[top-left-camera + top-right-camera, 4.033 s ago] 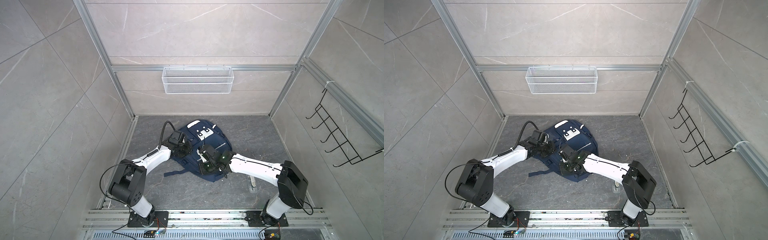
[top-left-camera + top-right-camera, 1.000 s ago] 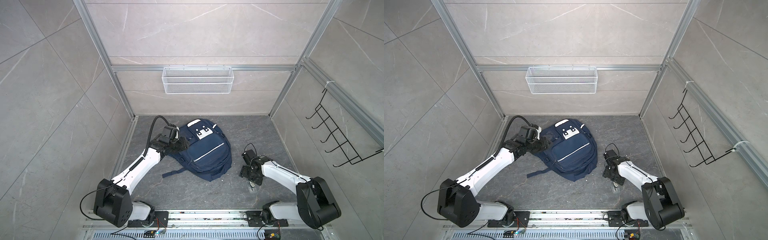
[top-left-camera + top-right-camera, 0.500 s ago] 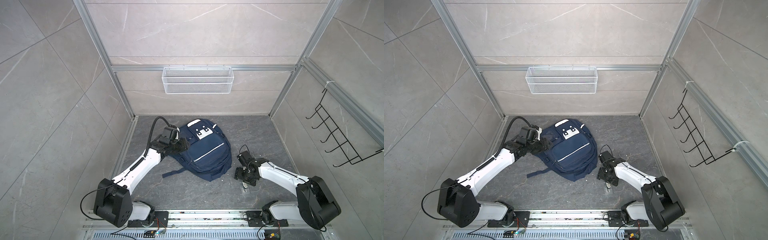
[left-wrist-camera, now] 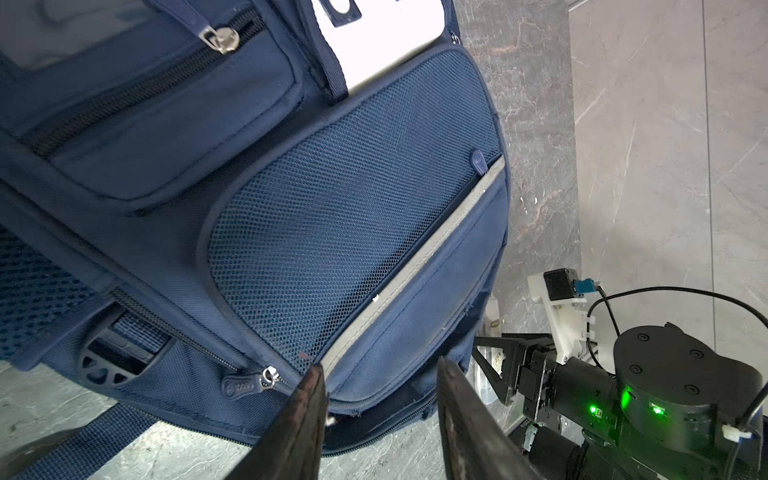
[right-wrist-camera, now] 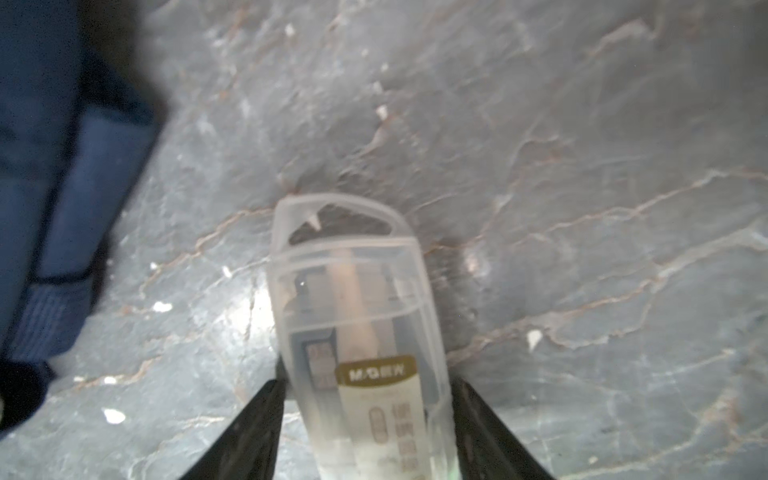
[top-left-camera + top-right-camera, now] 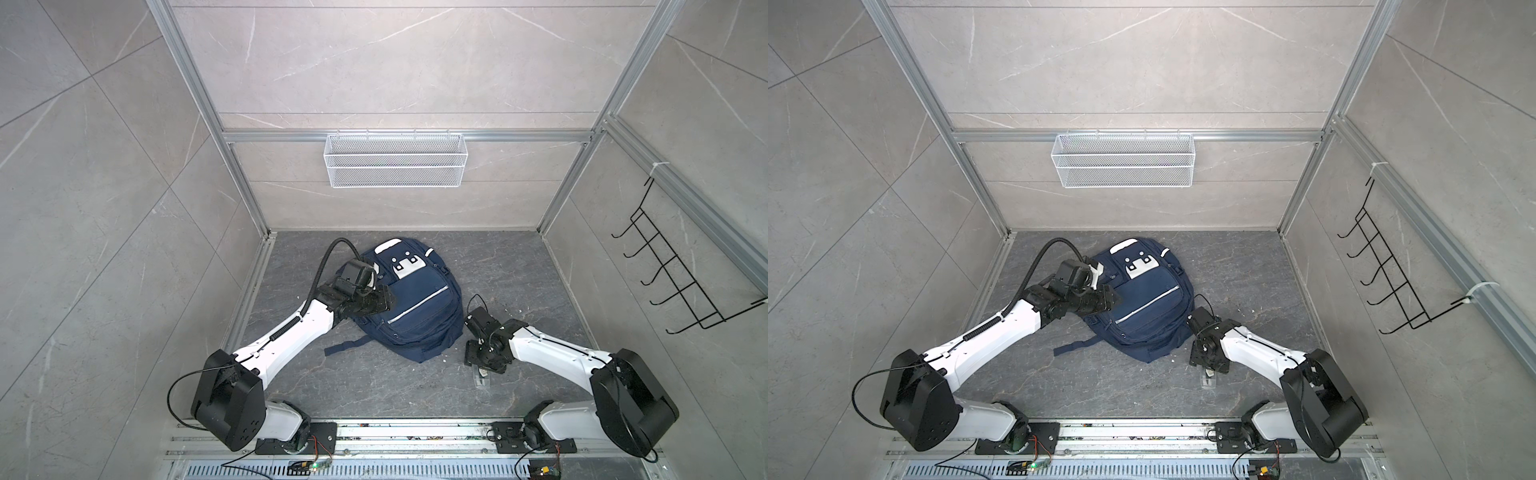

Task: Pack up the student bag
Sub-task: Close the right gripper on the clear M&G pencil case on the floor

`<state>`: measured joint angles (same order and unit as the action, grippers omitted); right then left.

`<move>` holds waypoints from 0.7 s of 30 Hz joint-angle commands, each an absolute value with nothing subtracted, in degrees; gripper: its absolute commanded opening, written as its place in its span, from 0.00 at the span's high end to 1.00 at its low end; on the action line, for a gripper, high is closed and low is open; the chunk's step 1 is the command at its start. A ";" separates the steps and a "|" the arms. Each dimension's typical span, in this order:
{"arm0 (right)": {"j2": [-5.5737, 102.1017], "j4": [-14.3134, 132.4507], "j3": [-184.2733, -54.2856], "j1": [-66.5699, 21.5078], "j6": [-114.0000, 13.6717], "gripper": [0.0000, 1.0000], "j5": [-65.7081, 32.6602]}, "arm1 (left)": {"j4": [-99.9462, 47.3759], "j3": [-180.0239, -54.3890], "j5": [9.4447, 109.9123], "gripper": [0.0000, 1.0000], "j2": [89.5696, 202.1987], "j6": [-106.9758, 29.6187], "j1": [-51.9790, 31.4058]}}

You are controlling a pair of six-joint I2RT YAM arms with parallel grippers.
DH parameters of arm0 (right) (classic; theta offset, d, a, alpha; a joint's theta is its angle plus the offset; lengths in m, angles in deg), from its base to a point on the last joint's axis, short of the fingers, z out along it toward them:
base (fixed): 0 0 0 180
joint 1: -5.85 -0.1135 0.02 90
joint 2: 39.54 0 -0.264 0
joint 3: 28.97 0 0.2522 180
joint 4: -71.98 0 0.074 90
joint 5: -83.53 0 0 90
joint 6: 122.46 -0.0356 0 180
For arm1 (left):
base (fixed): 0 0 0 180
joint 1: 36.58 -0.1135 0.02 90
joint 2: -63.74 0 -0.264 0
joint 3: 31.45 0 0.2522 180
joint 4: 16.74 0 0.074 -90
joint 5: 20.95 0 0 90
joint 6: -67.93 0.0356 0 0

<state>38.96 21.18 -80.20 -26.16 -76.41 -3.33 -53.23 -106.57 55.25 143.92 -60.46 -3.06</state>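
1. Student bag [image 6: 415,307], a navy fabric backpack, lies front-up mid-floor, its long axis far-to-near and its white-patched top toward the back wall.
2. Left gripper [image 6: 388,306] hangs over the bag's left side, half-parted and empty.
3. Right gripper [image 5: 368,384] straddles a clear plastic case [image 5: 353,291] holding a pale stick; I cannot tell if it grips.

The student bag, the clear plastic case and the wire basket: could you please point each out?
student bag [image 6: 424,328]: in a top view, on its front pocket.
clear plastic case [image 5: 357,299]: right wrist view, on its transparent body.
wire basket [image 6: 1125,176]: in a top view, on its front mesh wall.
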 commanded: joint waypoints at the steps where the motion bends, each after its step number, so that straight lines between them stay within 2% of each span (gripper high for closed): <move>1: 40.53 20.26 -79.79 -28.21 -76.24 0.37 -7.68 | -52.74 -108.21 54.76 0.54 144.58 -59.51 -2.58; 13: 37.38 23.45 -77.76 -29.66 -77.57 0.43 -10.56 | -52.81 -110.06 53.94 0.54 146.35 -59.16 -1.40; 21: 34.69 27.05 -75.08 -29.66 -79.70 0.42 -11.18 | -52.83 -110.51 53.05 0.54 147.42 -59.18 -0.72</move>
